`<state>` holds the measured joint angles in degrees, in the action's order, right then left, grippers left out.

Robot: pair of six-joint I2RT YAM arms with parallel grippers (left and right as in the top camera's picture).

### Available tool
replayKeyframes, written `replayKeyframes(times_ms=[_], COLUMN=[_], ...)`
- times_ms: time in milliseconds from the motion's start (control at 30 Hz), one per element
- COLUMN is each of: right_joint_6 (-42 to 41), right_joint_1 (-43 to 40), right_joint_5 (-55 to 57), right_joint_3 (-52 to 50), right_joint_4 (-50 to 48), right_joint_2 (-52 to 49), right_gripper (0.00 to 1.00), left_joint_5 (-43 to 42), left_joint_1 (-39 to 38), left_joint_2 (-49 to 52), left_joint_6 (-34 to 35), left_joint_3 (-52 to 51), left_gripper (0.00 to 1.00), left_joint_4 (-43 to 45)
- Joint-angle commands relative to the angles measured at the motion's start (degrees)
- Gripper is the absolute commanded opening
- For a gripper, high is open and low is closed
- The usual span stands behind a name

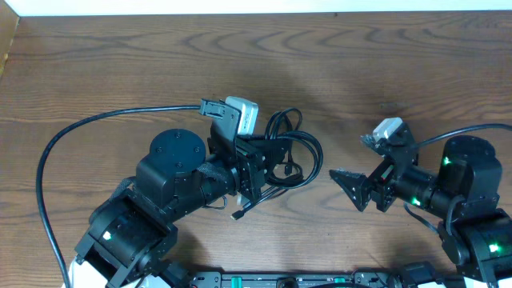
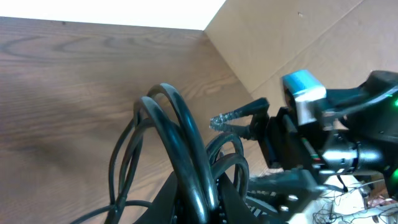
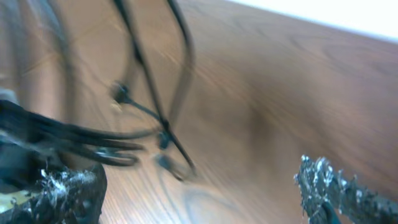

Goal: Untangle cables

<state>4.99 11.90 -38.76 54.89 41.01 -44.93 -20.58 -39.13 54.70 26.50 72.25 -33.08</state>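
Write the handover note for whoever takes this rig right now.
Left gripper: shut on the cables, holding them as a bunch of loops near the middle of the table.
Right gripper: open and empty, facing the bunch from the right, not touching it.
Cables: all in one clump at the left gripper; one plug end trails out below it, toward the near edge.
Done: clump grasped by one arm.
Left: no cord separated yet. Probably bring the right gripper in on a loose loop or plug end, pull it free, and repeat for each cord.
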Motion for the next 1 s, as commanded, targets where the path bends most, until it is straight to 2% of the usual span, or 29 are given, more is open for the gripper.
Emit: replayKeyframes(times_ms=[0,267,433,533,667,733,767,900,967], right_joint_6=[-4.2,-9.7,-11.9,-11.9,-11.8,-11.8,-11.8,-11.8,-11.8], right_joint_1=[-0.7,-0.7,-0.6,-0.6,-0.6,-0.6,-0.6,-0.6,-0.6], right_joint_5=[-9.1,-22.6,-22.9,-22.9,-22.9,-22.9,-22.9,-22.8,-22.6], right_joint_3=[-0.2,-0.2,-0.2,-0.2,-0.2,-0.2,-0.2,-0.2,-0.2], right_joint_4=[-3.1,-14.6,-16.8,-16.8,-16.8,-16.8,-16.8,-16.9,-16.8], right_joint_2=[0.5,0.5,0.4,0.4,0.4,0.4,0.4,0.4,0.4], right_gripper=[0.95,0.93,0.96,0.93,0.89,0.78,0.66,0.01,0.01], left_joint_5=[0.7,-1.6,-11.4,-18.9,-21.0,-21.0,-21.0,-20.8,-20.8], left_joint_1=[-0.2,-0.2,-0.2,-0.2,-0.2,-0.2,-0.2,-0.2,-0.2], left_joint_2=[0.1,1.7,3.7,5.1,6.2,6.4,6.5,6.5,6.5], left_joint_6=[-2.1,-2.2,-2.5,-4.3,-4.4,-4.4,-4.4,-4.4,-4.4], left_joint_3=[2.2,2.2,2.2,2.2,2.2,2.2,2.2,2.2,2.2], left_gripper=[0.08,0.08,0.08,0.08,0.08,0.08,0.08,0.08,0.08], left_joint_4=[0.5,0.7,5.7,9.6,10.7,10.7,10.7,10.7,10.7])
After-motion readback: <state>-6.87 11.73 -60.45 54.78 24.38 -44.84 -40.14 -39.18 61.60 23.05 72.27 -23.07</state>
